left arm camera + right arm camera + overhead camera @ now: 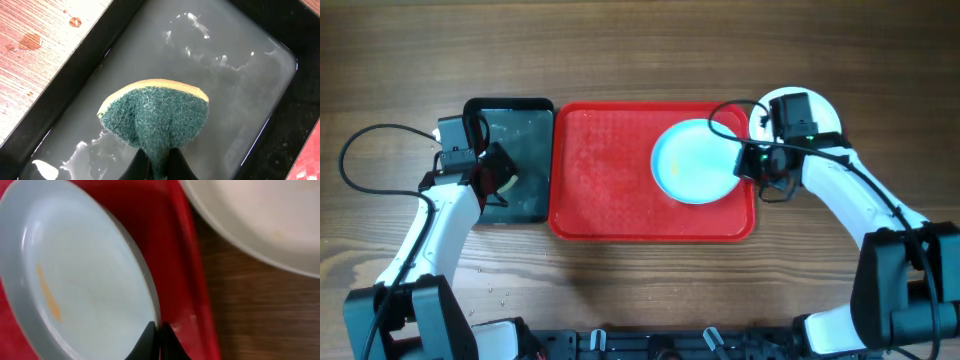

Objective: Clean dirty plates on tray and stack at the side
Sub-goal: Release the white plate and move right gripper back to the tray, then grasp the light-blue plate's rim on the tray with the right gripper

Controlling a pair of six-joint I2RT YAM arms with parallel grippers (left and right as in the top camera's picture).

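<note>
A pale turquoise plate [695, 162] lies on the right part of the red tray [605, 170]. My right gripper [748, 163] is shut on its right rim. In the right wrist view the plate [75, 280] shows an orange smear, with my right gripper [160, 330] pinching its rim over the red tray [185, 280]. A white plate [820, 110] sits on the table right of the tray, partly hidden by my arm; it also shows in the right wrist view [270, 220]. My left gripper [156, 162] is shut on a green and yellow sponge [155, 117] over the black tray.
The black tray [525, 125] stands left of the red tray and holds cloudy water [225, 90]. Water drops lie on the wooden table [30, 42] beside it. My arms' cables loop over the table on both sides.
</note>
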